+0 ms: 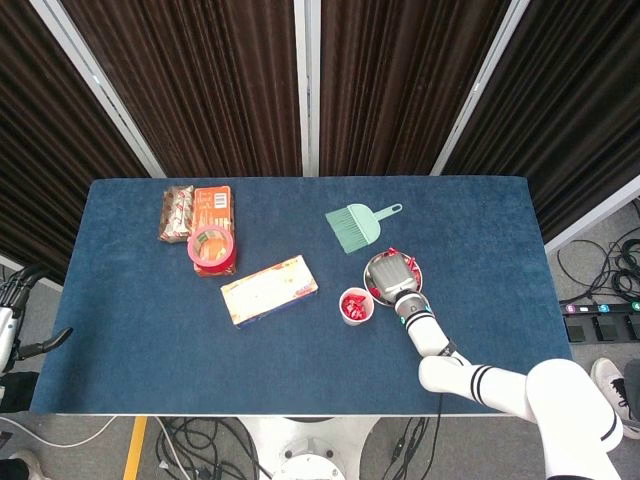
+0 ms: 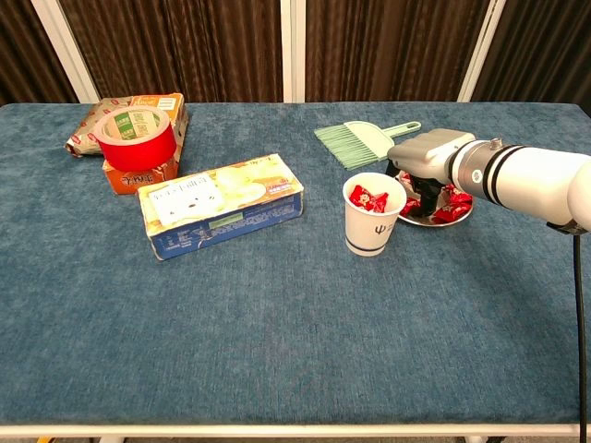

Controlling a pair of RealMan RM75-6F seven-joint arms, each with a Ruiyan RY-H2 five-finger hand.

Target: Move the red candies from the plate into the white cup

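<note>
A white cup (image 1: 355, 305) (image 2: 373, 214) stands right of the table's middle with a few red candies (image 2: 369, 197) inside. Just to its right lies a small metal plate (image 1: 417, 281) (image 2: 459, 217) with several red candies (image 2: 448, 207). My right hand (image 1: 391, 273) (image 2: 430, 156) is down over the plate, its dark fingers (image 2: 428, 196) reaching among the candies; whether they pinch one is hidden. My left hand (image 1: 16, 291) hangs off the table's left edge, fingers apart, holding nothing.
A green brush (image 1: 355, 225) (image 2: 362, 141) lies behind the plate. A long food box (image 1: 270, 290) (image 2: 222, 203) sits left of the cup. At the far left a red tape roll (image 1: 211, 247) (image 2: 136, 136) rests on an orange box (image 1: 212, 206), beside a snack pack (image 1: 177, 213).
</note>
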